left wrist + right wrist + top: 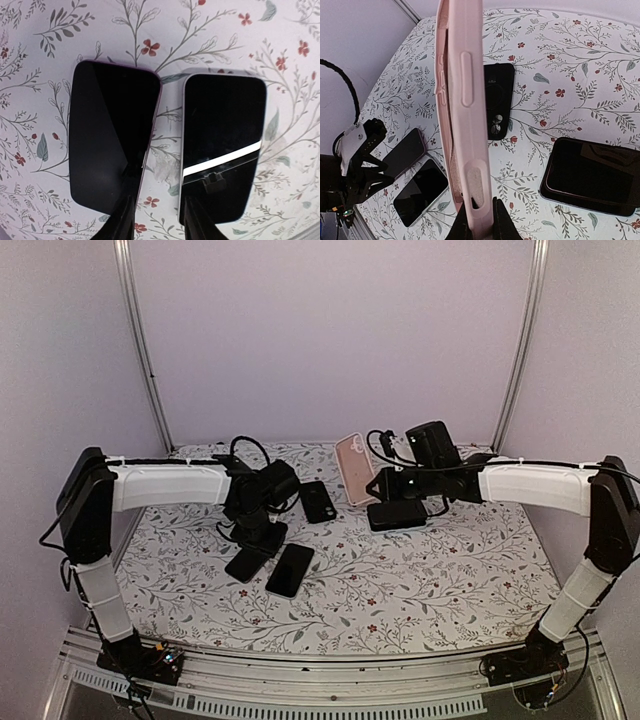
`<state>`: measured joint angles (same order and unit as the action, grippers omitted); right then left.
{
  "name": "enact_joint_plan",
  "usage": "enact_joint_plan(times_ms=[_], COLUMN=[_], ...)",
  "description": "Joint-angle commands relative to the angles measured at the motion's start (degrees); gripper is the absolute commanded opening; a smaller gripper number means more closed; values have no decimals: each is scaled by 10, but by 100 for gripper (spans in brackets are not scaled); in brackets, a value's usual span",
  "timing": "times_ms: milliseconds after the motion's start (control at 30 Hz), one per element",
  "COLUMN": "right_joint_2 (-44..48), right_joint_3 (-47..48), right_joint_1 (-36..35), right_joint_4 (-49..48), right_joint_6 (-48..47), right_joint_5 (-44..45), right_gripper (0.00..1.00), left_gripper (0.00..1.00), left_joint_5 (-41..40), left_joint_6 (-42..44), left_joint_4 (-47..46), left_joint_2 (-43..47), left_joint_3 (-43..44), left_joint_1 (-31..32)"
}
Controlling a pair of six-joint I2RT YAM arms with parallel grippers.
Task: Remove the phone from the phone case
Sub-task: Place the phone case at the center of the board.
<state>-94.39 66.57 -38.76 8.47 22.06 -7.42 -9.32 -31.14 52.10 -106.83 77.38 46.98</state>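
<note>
Two fingers of the right gripper (476, 222) clamp the pink phone case (462, 100) by its edge, upright; it looks light and flexible, best peeled at a corner. The left gripper (157, 222) hangs half-open, empty, just above two glassy, slippery phones (112, 135). Below the right gripper: one black case (499, 100), one dark phone (592, 175).

Same build on left arm (165, 485) and right arm (530, 485). White shell on the long upper link, black joint housings, chunky black elbow blocks at 9 and 3 o'clock of top view. Lower links white, ribbed. Thin black cables (245, 445) loop off the wrists and run along the shells. Black bases (150, 662) with small coloured wiring, 7 and 5 o'clock. On left gripper (156, 202) and right gripper (481, 216), matte black tapered fingers (124, 220).
</note>
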Motion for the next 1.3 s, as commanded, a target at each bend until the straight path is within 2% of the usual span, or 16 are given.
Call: enact_joint_plan(times_ms=[0,267,633,833,900,1100,1267], right_joint_2=[-40,-163,-347,-382,-384,-382,-378], right_joint_3=[47,154,332,341,340,341,343], right_joint_1=[27,78,91,91,91,91,91], right_joint_4=[-13,9,121,138,144,155,173], right_joint_6=[1,8,-11,-4,-8,-18,-27], right_joint_5=[-68,-149,-134,-117,-114,-100,-51], right_gripper=[0,3,8,23,34,57,67], left_gripper=[38,40,40,40,40,40,39], left_joint_5=[43,89,129,139,142,153,155], left_joint_6=[-8,-5,0,1,2,2,1], left_joint_4=[-63,-132,-167,-179,-182,-193,-195], left_joint_2=[62,115,139,150,152,152,152], left_joint_3=[-8,-11,-28,-43,-45,-53,-55], left_joint_1=[-28,-67,-81,-90,-93,-97,-97])
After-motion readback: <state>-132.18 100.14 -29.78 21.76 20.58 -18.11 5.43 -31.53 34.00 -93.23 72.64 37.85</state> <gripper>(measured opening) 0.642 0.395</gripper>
